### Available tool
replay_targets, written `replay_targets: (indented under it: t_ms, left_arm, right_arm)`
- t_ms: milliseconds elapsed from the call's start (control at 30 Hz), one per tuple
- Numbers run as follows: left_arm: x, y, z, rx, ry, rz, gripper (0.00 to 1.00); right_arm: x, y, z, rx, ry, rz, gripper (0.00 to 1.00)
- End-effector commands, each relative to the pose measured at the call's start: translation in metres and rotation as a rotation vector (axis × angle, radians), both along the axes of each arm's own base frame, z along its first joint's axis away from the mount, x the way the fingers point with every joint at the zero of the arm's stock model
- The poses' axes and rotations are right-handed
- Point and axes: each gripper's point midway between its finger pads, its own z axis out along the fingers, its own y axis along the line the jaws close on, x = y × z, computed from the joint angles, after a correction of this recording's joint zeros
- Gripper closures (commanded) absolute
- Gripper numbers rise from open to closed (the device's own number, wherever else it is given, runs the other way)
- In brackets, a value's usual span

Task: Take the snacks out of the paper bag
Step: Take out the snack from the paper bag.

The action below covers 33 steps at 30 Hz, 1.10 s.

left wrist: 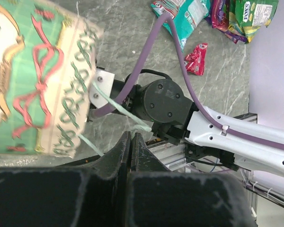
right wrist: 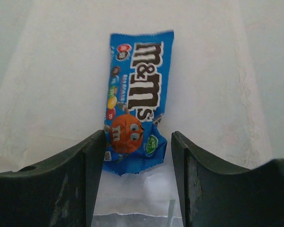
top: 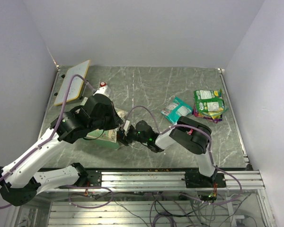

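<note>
Between the fingers of the R pincer (right wrist: pixel 138 142), deep in the bag (right wrist: pixel 52 71), we see a blue pack (right wrist: pixel 135 109) lying flat on the cream lining. Its logo reads "m&m's" in brown w/ white outline, running lengthwise along the pack. An orange candy figure sits at the end nearest the pincer, beside a small green badge. A red-and-white badge sits at the far end, print too small to read.

The R pincer is about half open and holds nothing. The pack's near end lies in the gap, one corner right at the frame-left finger, w/ a sliver of lining showing before the other finger. The rest of the pack stretches straight ahead of the tips.

From above, the R pincer's tips are hidden in the bag mouth, w/ the L pincer (left wrist: pixel 131 139) just beside it at the bag. The L jaws are pressed together. Mint strings (left wrist: pixel 118 106) run past them, and we can't tell if one is nipped. The bag's outer face, next to the L pincer, is mint green w/ red ribbon art and a cream border; no words legible.

Well apart from both pincers, out on the table (top: pixel 146 85), lie a teal pack (top: pixel 176 109) and a stack of green packs (top: pixel 208 101). Their lettering looks like "FOX'S" in the L wrist view. A small red pack (left wrist: pixel 196 52) lies near the teal one.
</note>
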Motion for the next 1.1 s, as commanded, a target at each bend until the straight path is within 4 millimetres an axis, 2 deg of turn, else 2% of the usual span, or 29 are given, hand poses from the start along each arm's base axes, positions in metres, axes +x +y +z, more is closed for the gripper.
replay_targets:
  t_ms: [0, 67, 167, 267, 333, 400, 567, 733, 900, 1067]
  left_arm:
    - [0.007, -0.005, 0.019, -0.031, -0.05, -0.007, 0.93]
    - [0.009, -0.006, 0.017, -0.024, -0.052, -0.006, 0.93]
    - [0.011, -0.009, 0.017, -0.031, -0.051, -0.008, 0.93]
    - [0.011, -0.011, 0.018, -0.027, -0.049, -0.02, 0.93]
    - [0.011, -0.008, 0.017, -0.016, -0.052, -0.017, 0.93]
    - [0.01, -0.006, 0.017, -0.018, -0.051, -0.01, 0.93]
    - [0.009, -0.003, 0.02, -0.025, -0.057, -0.003, 0.93]
    - [0.012, -0.004, 0.023, -0.032, -0.068, -0.001, 0.93]
    - [0.019, -0.01, 0.024, -0.028, -0.08, -0.012, 0.93]
    - [0.029, -0.019, 0.029, -0.045, -0.086, -0.017, 0.93]
  right_arm:
    - [0.001, -0.01, -0.025, -0.073, 0.003, -0.026, 0.45]
    - [0.0, -0.011, -0.025, -0.076, 0.012, -0.028, 0.5]
    - [-0.001, -0.013, -0.011, -0.05, 0.002, -0.036, 0.64]
    - [-0.001, -0.017, -0.01, -0.043, -0.014, -0.043, 0.74]
    - [0.001, -0.016, 0.004, -0.017, -0.038, -0.05, 0.79]
    - [0.002, -0.018, 0.01, -0.008, -0.039, -0.062, 0.84]
    - [-0.004, -0.033, 0.027, 0.022, -0.028, -0.092, 0.92]
    - [-0.015, -0.065, 0.034, -0.014, 0.01, -0.146, 1.0]
    - [-0.036, -0.099, 0.056, 0.011, 0.048, -0.168, 1.0]
    - [-0.06, -0.138, 0.065, 0.003, 0.091, -0.188, 1.0]
